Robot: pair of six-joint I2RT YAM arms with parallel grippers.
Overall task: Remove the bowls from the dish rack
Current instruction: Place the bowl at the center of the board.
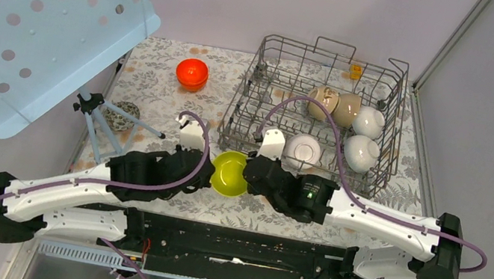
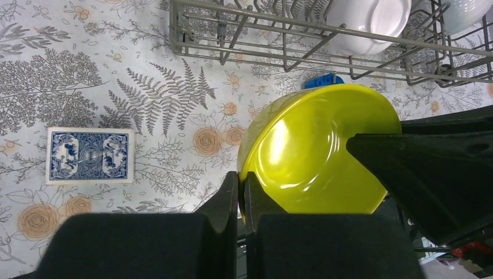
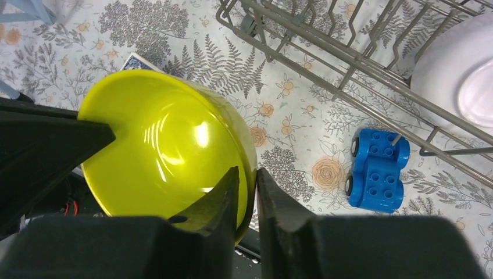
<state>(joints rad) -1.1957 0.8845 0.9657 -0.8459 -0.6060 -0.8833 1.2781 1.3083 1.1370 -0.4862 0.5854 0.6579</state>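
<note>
Five are left in the dish rack [image 1: 240,108]: two beige bowls [image 1: 324,101] and three white bowls [image 1: 303,149]. One orange-red bowl [image 1: 192,72] sits out on the counter [image 1: 160,95]. The yellow-green bowl [image 1: 229,172] hangs just before the rack, its rim pinched by both the left gripper [image 2: 240,180] and the right gripper [image 3: 248,174]. Only the blue toy car [image 3: 375,168] lies near; the card deck [image 2: 90,155] and speckled ball [image 1: 120,116] look clear of any set-down

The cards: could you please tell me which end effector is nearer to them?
Left. The left end effector clamps the rim of the yellow bowl nearest the cards; the right end effector is across the bowl.
</note>
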